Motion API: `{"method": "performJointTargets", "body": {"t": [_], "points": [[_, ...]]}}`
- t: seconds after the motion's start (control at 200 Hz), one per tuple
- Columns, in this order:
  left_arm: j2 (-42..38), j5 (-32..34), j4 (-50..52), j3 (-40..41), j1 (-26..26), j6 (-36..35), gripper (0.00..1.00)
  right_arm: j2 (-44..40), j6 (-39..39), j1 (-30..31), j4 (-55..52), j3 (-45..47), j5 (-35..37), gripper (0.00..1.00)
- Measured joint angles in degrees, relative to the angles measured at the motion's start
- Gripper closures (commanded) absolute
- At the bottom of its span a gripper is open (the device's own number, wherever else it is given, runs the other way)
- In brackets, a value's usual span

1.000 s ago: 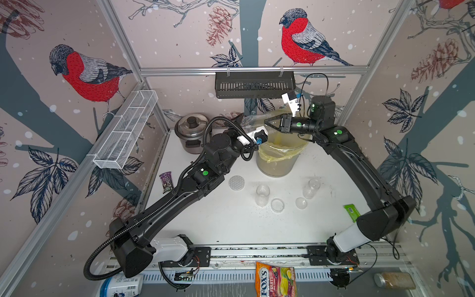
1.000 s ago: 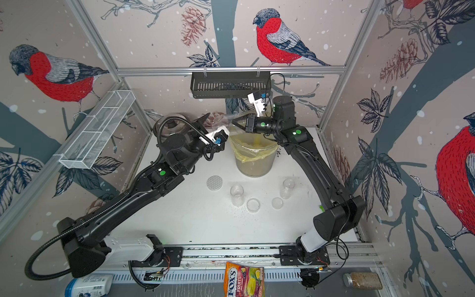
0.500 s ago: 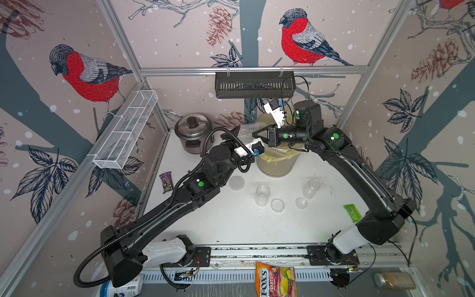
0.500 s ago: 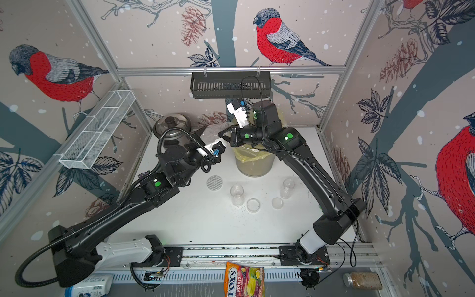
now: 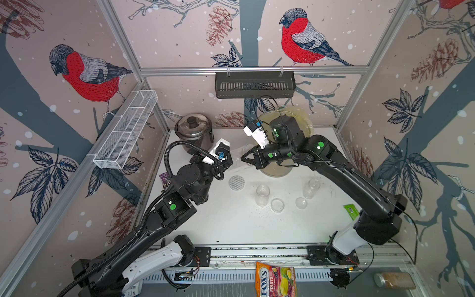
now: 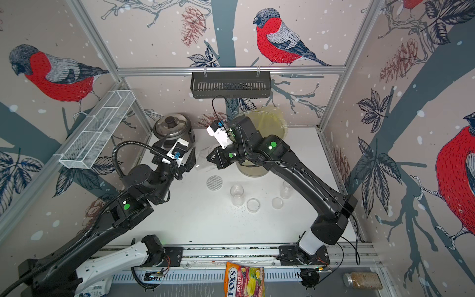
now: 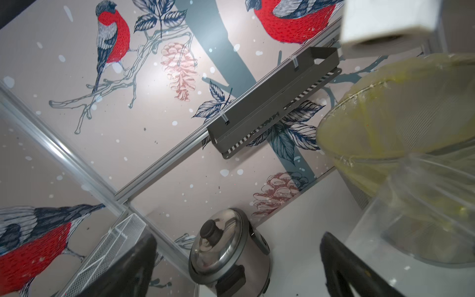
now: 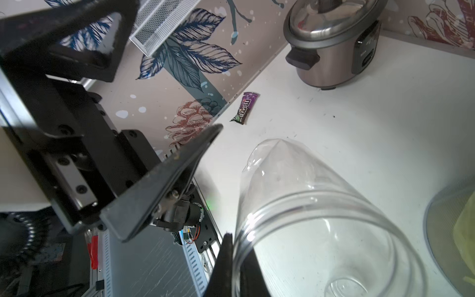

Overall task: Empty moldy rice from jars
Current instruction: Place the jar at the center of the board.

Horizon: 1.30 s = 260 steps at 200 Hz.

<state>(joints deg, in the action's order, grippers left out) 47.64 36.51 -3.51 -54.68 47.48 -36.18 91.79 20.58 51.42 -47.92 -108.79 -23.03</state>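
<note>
Held wide jar on its side above the table, looking empty, just left of the bin; pinched its rim in right gripper, jaws clamped on it. Spread left gripper wide beside the jar's base, gripping nothing. Found bare table along the near edge. Counted three jars, two narrow jars upright; three loose lids: one silver lid, two clear lids.
</note>
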Motion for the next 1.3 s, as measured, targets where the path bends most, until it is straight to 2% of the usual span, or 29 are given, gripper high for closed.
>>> {"method": "performJointTargets", "body": {"t": [0.265,0.705,1.066,1.301], "points": [[-1.8,9.0,3.2,-1.4,0.0,6.7,0.02,5.2,-1.0,3.8,-1.9,1.0,2.3,1.0],[-10.4,22.1,11.4,-0.3,-2.4,22.6,0.03,22.9,-2.6,8.3,-6.3,-10.2,6.0,1.0],[-17.6,27.1,17.0,3.7,-2.7,32.3,0.03,39.1,-2.9,10.0,-11.0,-23.7,9.5,1.0],[-21.3,27.9,18.7,6.5,-2.7,36.9,0.03,43.8,-2.8,11.1,-12.1,-27.5,11.1,0.98]]}}
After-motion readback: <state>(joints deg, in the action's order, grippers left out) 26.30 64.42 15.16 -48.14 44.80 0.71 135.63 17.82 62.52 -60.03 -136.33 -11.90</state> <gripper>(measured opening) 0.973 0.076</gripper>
